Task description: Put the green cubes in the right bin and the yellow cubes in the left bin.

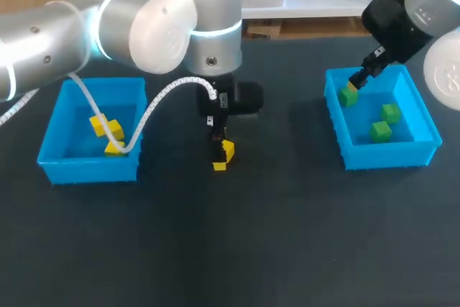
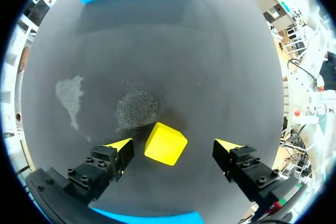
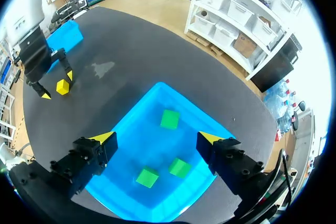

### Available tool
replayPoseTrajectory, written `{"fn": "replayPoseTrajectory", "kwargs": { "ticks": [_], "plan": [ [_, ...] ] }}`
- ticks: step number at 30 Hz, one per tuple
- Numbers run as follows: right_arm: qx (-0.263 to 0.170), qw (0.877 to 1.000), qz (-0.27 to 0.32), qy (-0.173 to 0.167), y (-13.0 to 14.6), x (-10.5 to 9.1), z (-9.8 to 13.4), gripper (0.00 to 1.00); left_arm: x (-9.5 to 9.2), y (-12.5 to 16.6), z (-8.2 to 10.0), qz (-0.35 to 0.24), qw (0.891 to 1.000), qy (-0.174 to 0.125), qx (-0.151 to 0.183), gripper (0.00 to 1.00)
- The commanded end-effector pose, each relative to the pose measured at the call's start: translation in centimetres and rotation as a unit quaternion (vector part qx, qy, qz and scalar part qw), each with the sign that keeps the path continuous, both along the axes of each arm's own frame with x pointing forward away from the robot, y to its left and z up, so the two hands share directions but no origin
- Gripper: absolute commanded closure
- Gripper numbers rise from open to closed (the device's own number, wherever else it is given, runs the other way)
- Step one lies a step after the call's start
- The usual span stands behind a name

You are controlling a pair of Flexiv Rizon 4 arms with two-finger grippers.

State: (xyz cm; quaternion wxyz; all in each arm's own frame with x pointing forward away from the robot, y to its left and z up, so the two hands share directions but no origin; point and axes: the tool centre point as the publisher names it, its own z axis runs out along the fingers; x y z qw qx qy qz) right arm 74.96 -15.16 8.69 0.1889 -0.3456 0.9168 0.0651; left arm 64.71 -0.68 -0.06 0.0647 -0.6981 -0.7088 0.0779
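Observation:
A yellow cube (image 2: 165,144) lies on the dark table between the fingers of my left gripper (image 2: 175,145). The gripper is open, pointing down at the table's middle (image 1: 221,156), and the cube sits nearer one finger with a gap to the other. My right gripper (image 3: 157,138) hangs open and empty above the right bin (image 1: 424,150). That bin holds three green cubes (image 3: 169,119), (image 3: 180,167), (image 3: 146,177). In the left bin (image 1: 90,170) lie three yellow cubes (image 1: 98,124), (image 1: 113,147), partly behind the arm's white cable.
The white cable (image 1: 154,106) loops from my left arm over the left bin's right wall. From the right wrist, my left gripper (image 3: 50,77) and the left bin (image 3: 65,38) show far across the table. Bare dark table lies between the bins and toward the front.

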Motion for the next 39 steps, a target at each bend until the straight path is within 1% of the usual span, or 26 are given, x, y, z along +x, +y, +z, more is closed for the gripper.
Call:
{"fn": "replayPoseTrajectory", "kwargs": {
  "ticks": [1, 2, 3, 4, 5, 6, 9, 10, 11, 20, 24, 27, 30, 34, 36, 39],
  "plan": [
    [0.001, 1.000, 0.000, 0.000, 0.0, 0.0, 0.0, 0.00, -0.4, 0.1, -0.1, 0.002, 1.000, -0.008, -0.001, 0.00],
    [0.001, 1.000, 0.000, 0.000, 0.0, 0.0, 0.0, 0.00, -0.4, 0.1, -0.1, 0.002, 1.000, -0.008, -0.002, 0.00],
    [0.001, 1.000, 0.000, 0.000, 0.0, 0.0, 0.0, 0.00, -0.3, 0.0, -0.2, 0.003, 1.000, -0.008, -0.002, 0.07],
    [0.001, 1.000, 0.000, 0.000, 0.0, 0.0, 0.0, 0.00, -0.3, 0.0, -0.2, 0.004, 1.000, -0.008, -0.002, 0.27],
    [0.001, 1.000, 0.000, 0.000, 0.0, 0.0, 0.0, 0.00, -0.3, 0.0, -0.2, 0.005, 1.000, -0.008, -0.003, 0.44],
    [0.001, 1.000, 0.000, 0.000, 0.0, 0.0, 0.0, 0.00, -0.2, -0.1, -0.2, 0.006, 1.000, -0.008, -0.003, 0.56],
    [0.001, 1.000, 0.000, 0.000, 0.0, 0.0, 0.0, 0.00, -0.1, -0.2, -0.3, 0.011, 1.000, -0.010, -0.006, 0.76],
    [0.001, 1.000, 0.000, 0.000, 0.0, 0.0, 0.0, 0.00, -0.1, -0.2, -0.3, 0.012, 1.000, -0.010, -0.006, 0.91],
    [0.001, 1.000, 0.000, 0.000, 0.0, 0.0, 0.0, 0.00, -0.1, -0.2, -0.3, 0.012, 1.000, -0.010, -0.007, 1.00],
    [0.001, 1.000, 0.000, 0.000, 0.0, 0.0, 0.0, 0.00, -0.1, -0.3, -0.6, 0.029, 0.999, -0.010, -0.016, 1.00],
    [0.001, 1.000, 0.000, 0.000, 0.0, 0.0, 0.0, 0.00, 0.0, -0.3, -0.7, 0.045, 0.998, -0.015, -0.028, 1.00],
    [0.001, 1.000, 0.000, 0.000, 0.0, 0.0, 0.0, 0.00, 0.4, -0.1, -0.1, 0.066, 0.996, -0.024, -0.048, 1.00],
    [0.001, 1.000, 0.000, 0.000, 0.0, 0.0, 0.0, 0.00, 1.0, 0.6, 0.9, 0.102, 0.991, -0.040, -0.082, 1.00],
    [0.001, 1.000, 0.000, 0.000, 0.0, 0.0, 0.0, 0.00, 1.9, 1.7, 2.4, 0.138, 0.982, -0.063, -0.113, 1.00],
    [0.001, 1.000, 0.000, 0.000, 0.0, 0.0, 0.0, 0.00, 2.1, 2.1, 3.5, 0.161, 0.975, -0.079, -0.131, 1.00],
    [0.001, 1.000, 0.000, 0.000, 0.0, 0.0, 0.0, 0.00, 2.6, 3.3, 4.6, 0.188, 0.965, -0.101, -0.151, 1.00]
  ]
}}
